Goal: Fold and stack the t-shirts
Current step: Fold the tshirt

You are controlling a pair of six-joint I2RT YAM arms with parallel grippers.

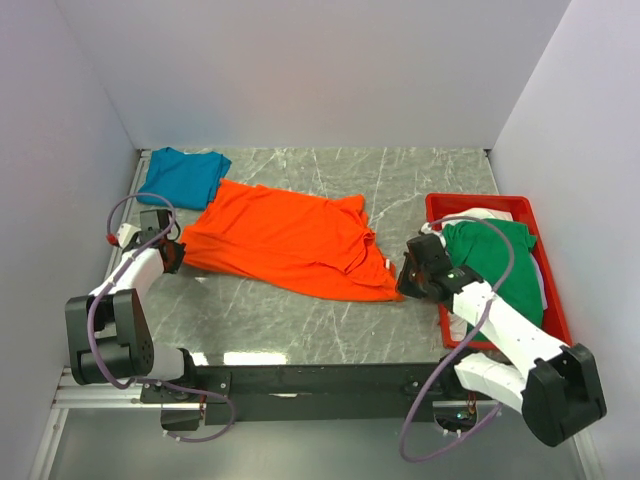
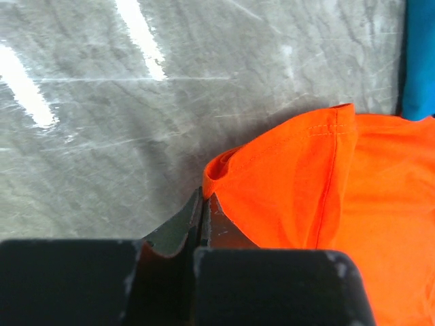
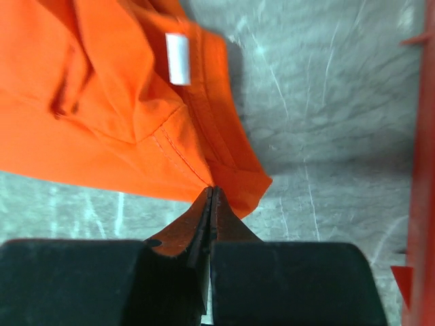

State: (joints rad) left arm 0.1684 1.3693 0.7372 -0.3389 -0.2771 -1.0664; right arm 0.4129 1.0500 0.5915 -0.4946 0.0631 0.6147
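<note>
A bright orange t-shirt (image 1: 290,240) lies spread and rumpled across the middle of the grey table. My left gripper (image 1: 177,255) is shut on its left edge; in the left wrist view the fingertips (image 2: 204,197) pinch the folded hem of the orange cloth (image 2: 319,197). My right gripper (image 1: 405,275) is shut on the shirt's right corner, and in the right wrist view its tips (image 3: 211,190) meet at the hem of the orange cloth (image 3: 102,102), below a white label (image 3: 178,59). A teal blue t-shirt (image 1: 182,175) lies folded at the back left.
A red tray (image 1: 475,200) stands at the right, holding a green t-shirt (image 1: 495,255) over a white one (image 1: 480,214). Its red wall (image 3: 425,170) shows close to my right gripper. White walls close in the table on three sides. The teal cloth (image 2: 420,61) borders the orange shirt.
</note>
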